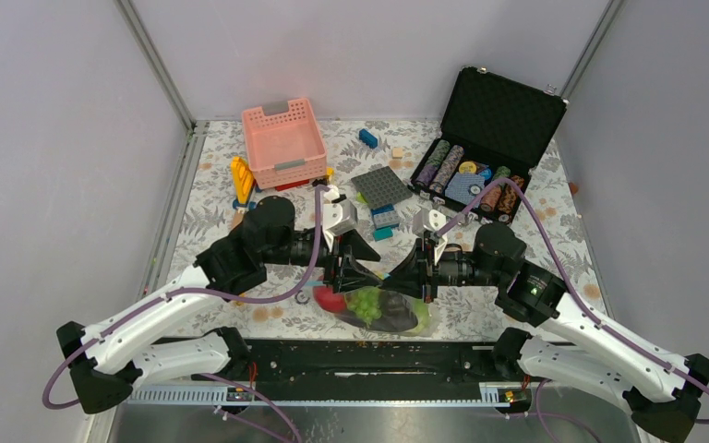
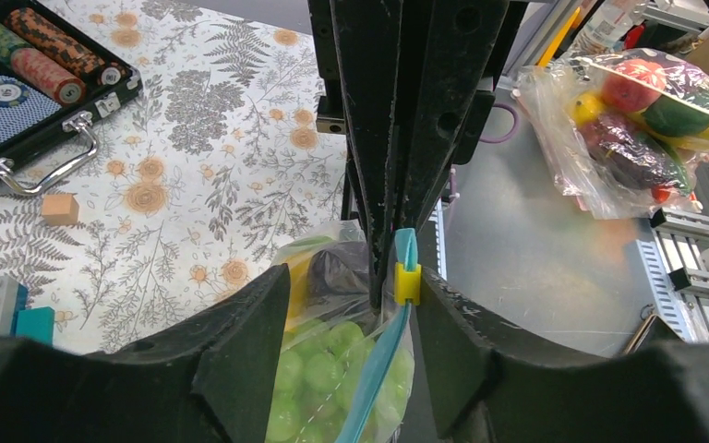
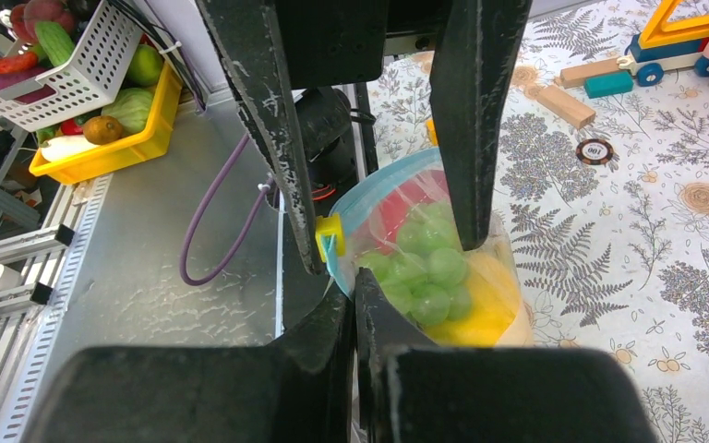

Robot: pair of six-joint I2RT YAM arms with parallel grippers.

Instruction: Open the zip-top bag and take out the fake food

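The zip-top bag (image 1: 395, 316) is at the near edge of the table (image 1: 480, 318), between and just below the two grippers. The fake food (image 1: 366, 303) shows through the plastic as green, red, yellow and dark pieces.

The right gripper (image 3: 354, 309) is clamped on the bag's top edge. Its fingers are pinched together just beside the yellow slider (image 3: 330, 238) on the blue zipper strip (image 2: 376, 388). The left gripper (image 2: 351, 286) faces it tip to tip with its fingers spread, one on each side of the bag's mouth. The plastic sits close against both pads; whether they press it cannot be told. Almost no gap is left between the two sets of fingers.

Behind both grippers the black rail (image 1: 369, 355) at the arm bases runs just beside the bag. Ahead of them lies bare flowered cloth, then some blocks (image 1: 386, 221) and a grey plate (image 1: 380, 187). The pink basket (image 1: 284, 143) stands beyond the left gripper and the chip case (image 1: 485, 138) beyond the right, both well apart from the bag.
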